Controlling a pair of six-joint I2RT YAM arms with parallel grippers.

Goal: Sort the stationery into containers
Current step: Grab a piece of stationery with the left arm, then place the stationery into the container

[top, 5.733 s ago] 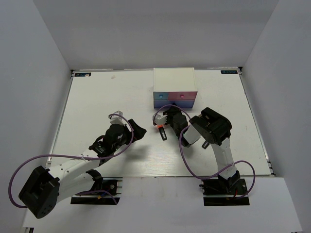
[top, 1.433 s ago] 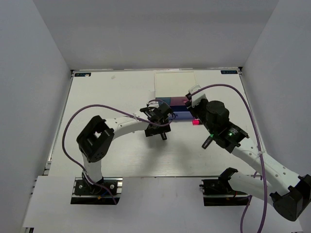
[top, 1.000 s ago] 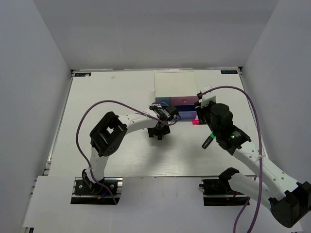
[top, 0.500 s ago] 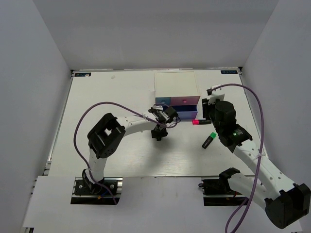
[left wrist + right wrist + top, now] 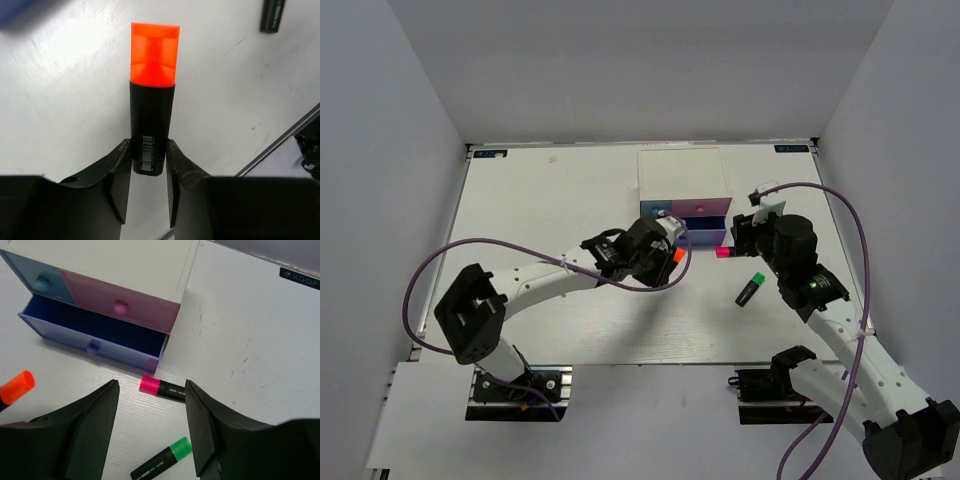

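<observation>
Your left pincer (image 5: 148, 150) is clamped on the black barrel of the orange-capped highlighter (image 5: 152, 100). It grips the base end, and the cap points away from the wrist. Seen from above, that highlighter sits just near and left of the wide blue-purple drawer (image 5: 703, 236), which stands pulled out of the white box (image 5: 680, 170). Whether the highlighter touches the table (image 5: 550, 200) cannot be told.

Your right pincer (image 5: 150, 385) hangs with its fingers spread wide and nothing between them, just right of the box. Below it, the pink-capped highlighter (image 5: 162, 388) lies on the table by the open drawer's right front corner, cap toward the drawer. The green-capped highlighter (image 5: 161, 461) lies nearer, apart from the pink one and at a slant. Above the open drawer, the blue drawer (image 5: 42, 280) and the pink drawer (image 5: 120, 302) sit shut side by side.
</observation>
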